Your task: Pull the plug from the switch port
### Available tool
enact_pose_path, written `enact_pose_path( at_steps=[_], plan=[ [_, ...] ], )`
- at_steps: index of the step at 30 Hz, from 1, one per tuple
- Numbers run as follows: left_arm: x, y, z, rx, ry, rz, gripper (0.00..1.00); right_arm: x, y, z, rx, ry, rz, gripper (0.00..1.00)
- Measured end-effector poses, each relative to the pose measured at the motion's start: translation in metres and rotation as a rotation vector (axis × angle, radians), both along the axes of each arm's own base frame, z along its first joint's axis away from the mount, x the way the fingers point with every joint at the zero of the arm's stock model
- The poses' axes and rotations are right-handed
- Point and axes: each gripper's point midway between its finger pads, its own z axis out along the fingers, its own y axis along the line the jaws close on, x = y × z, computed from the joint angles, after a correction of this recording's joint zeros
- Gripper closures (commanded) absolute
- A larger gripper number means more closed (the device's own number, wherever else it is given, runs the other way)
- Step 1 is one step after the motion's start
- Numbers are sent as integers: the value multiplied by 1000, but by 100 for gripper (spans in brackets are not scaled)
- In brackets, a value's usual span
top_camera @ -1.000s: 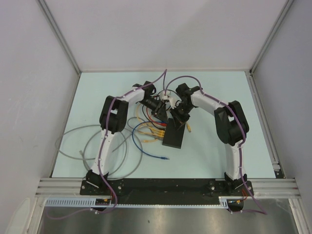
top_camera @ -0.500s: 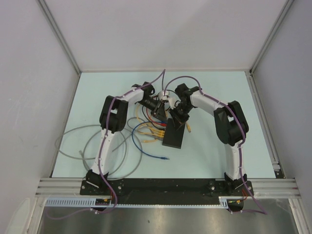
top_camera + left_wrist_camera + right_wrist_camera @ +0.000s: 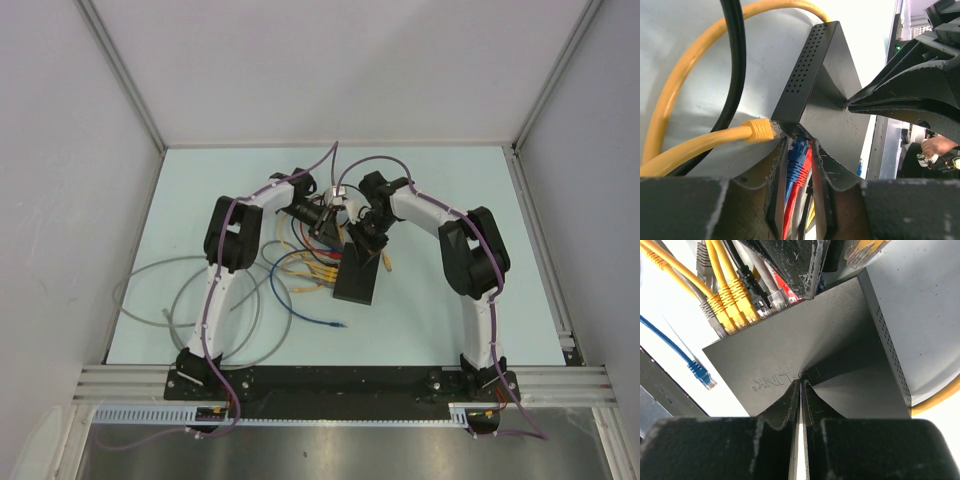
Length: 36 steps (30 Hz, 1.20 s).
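Observation:
The switch (image 3: 358, 272) is a flat black box lying mid-table. It also shows in the left wrist view (image 3: 825, 85) and the right wrist view (image 3: 805, 347). My left gripper (image 3: 799, 145) is at its socket edge, closing on a blue plug (image 3: 797, 154) and a red plug (image 3: 804, 169) side by side between the fingers. A yellow plug (image 3: 760, 130) lies loose beside the switch's corner to their left. My right gripper (image 3: 801, 382) is shut, with its tips resting on the switch's top face. In the top view the left gripper (image 3: 330, 222) and the right gripper (image 3: 372, 232) meet over the switch's far end.
Several yellow plugs (image 3: 730, 305) and a grey one fill other sockets. A loose blue cable end (image 3: 340, 324) lies on the table near the switch. Grey cable loops (image 3: 170, 300) spread at the left. A black cable (image 3: 732, 75) crosses the left wrist view.
The left wrist has shifted very slightly at the switch's far end. The switch and the right arm have not visibly moved.

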Motion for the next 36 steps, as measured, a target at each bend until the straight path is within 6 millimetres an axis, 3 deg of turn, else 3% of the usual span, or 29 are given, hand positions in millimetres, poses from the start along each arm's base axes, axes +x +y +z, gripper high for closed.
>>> enact_pose_path(
  at_steps=[5, 18, 25, 36],
  plan=[
    [1, 3, -4, 19, -6, 2, 100, 0, 0, 0, 2, 2, 0, 91],
    [1, 3, -4, 45, 21, 26, 100, -2, 2, 0, -2, -2, 7, 90],
    [2, 4, -3, 105, -46, -11, 100, -4, 6, -1, -1, -6, 17, 90],
    [-8, 10, -2, 118, -54, -47, 100, -8, 8, -1, 3, 10, 11, 90]
  ],
)
